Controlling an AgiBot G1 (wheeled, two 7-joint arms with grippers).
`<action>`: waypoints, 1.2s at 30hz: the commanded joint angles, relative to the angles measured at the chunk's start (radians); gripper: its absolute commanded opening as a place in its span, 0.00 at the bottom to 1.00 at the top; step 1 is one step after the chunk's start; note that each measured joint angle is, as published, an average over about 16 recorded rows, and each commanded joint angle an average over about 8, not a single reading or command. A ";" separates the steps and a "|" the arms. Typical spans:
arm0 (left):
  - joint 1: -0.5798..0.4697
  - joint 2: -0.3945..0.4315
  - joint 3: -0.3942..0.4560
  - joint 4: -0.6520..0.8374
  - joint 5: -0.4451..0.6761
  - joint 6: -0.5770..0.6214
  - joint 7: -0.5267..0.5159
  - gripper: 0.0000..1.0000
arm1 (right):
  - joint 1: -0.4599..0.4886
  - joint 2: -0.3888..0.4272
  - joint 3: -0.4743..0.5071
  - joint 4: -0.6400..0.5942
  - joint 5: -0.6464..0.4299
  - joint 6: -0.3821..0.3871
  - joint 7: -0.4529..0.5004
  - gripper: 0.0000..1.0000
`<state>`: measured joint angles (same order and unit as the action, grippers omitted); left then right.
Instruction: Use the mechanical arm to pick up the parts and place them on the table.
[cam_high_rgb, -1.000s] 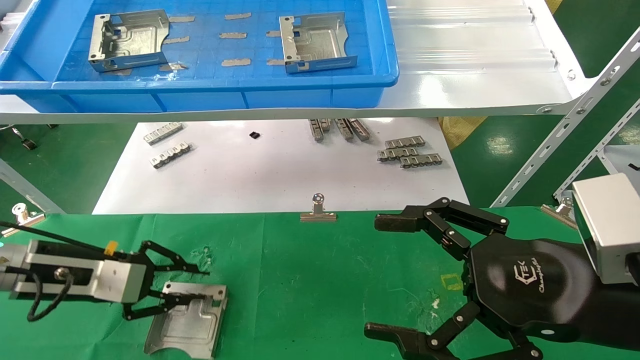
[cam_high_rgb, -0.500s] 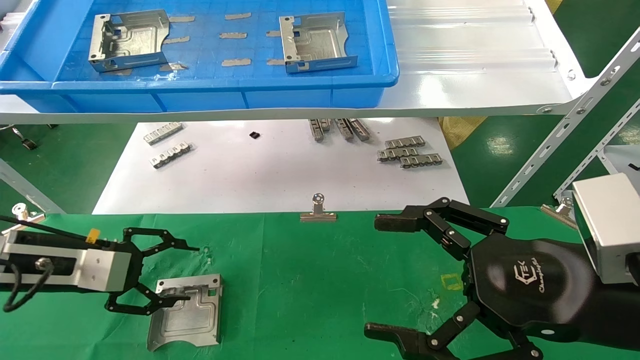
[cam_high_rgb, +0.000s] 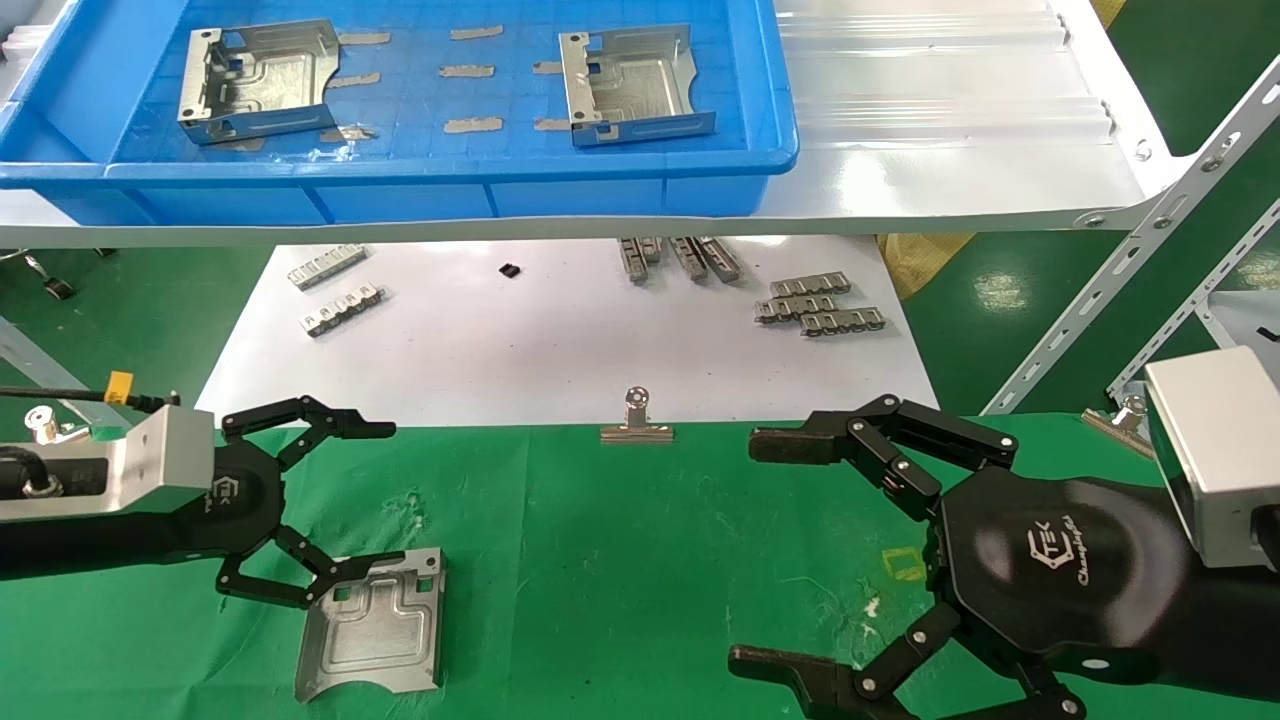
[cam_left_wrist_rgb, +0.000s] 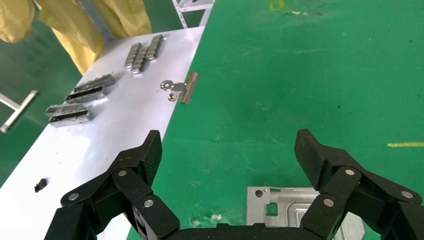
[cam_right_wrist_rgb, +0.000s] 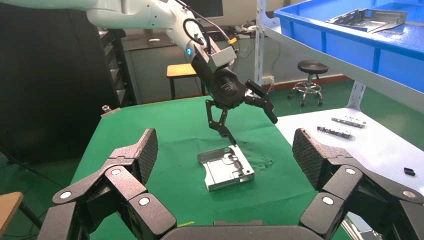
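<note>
left gripper (cam_high_rgb: 355, 495) spread wide, raised over table (cam_high_rgb: 620, 540) near its left edge, lower finger above bracket's far edge, clear of it in right wrist view. bracket (cam_high_rgb: 375, 630) flat on green cloth. right gripper (cam_high_rgb: 770, 550) spread, parked at right. two more brackets (cam_high_rgb: 255, 80) in blue bin (cam_high_rgb: 420, 180).

A blue tray (cam_high_rgb: 640, 195) sits on a white metal shelf (cam_high_rgb: 950, 130) across the top of the frame, above a white board (cam_high_rgb: 520, 350) scattered with small grey slotted strips (cam_high_rgb: 820, 305).
</note>
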<state>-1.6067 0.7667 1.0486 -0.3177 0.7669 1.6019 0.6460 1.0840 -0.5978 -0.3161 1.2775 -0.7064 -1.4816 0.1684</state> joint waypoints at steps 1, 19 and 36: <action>0.010 -0.006 -0.003 -0.007 -0.022 0.000 -0.016 1.00 | 0.000 0.000 0.000 0.000 0.000 0.000 0.000 1.00; 0.085 -0.024 -0.124 -0.155 -0.003 -0.018 -0.130 1.00 | 0.000 0.000 0.000 -0.001 0.000 0.000 0.000 1.00; 0.236 -0.068 -0.342 -0.429 -0.014 -0.048 -0.368 1.00 | 0.001 0.000 -0.001 -0.001 0.001 0.000 -0.001 1.00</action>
<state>-1.3708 0.6982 0.7069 -0.7462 0.7527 1.5543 0.2783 1.0845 -0.5977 -0.3171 1.2767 -0.7057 -1.4816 0.1677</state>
